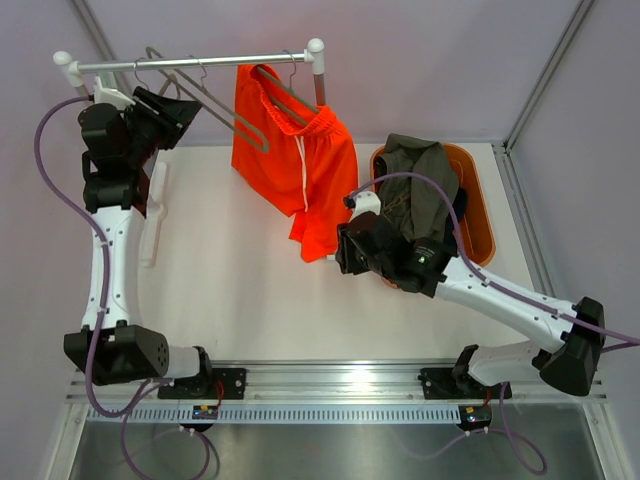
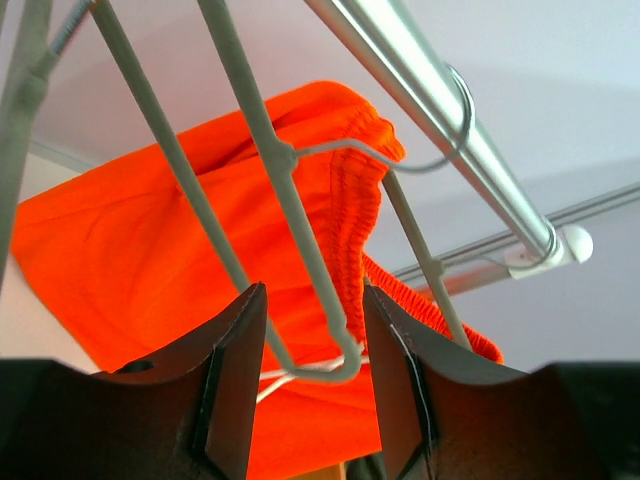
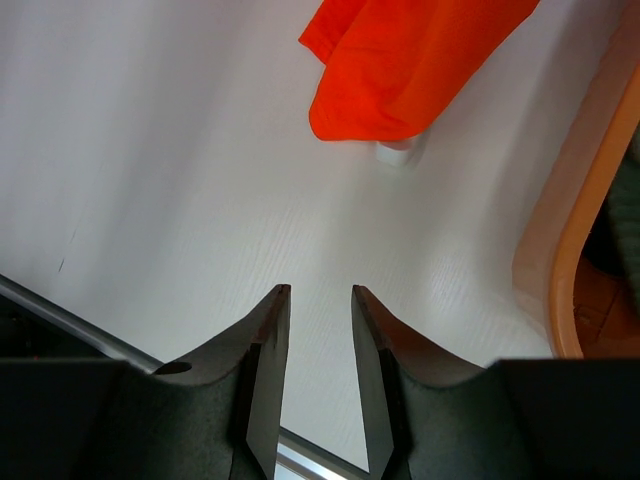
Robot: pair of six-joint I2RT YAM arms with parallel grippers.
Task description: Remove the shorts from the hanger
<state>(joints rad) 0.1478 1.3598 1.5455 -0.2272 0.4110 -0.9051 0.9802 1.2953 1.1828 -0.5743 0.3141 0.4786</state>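
1. Near the middle of the table (image 1: 230,280), our right gripper (image 3: 318,290) hovers with its jaws spread, pinching nothing.
2. Farther right, the olive-grey shorts (image 1: 420,180) lie in an orange basket (image 1: 487,220).
3. The orange shorts (image 1: 300,160) hang on a hanger (image 1: 285,92) from the far rail (image 1: 190,62).
4. Far left, our left gripper (image 2: 312,290) stands parted beside an empty grey hanger (image 2: 285,200) (nothing between the jaws).

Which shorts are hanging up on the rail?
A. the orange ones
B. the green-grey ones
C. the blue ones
A: the orange shorts hang down from the rail, while the olive-grey shorts lie in the orange basket.
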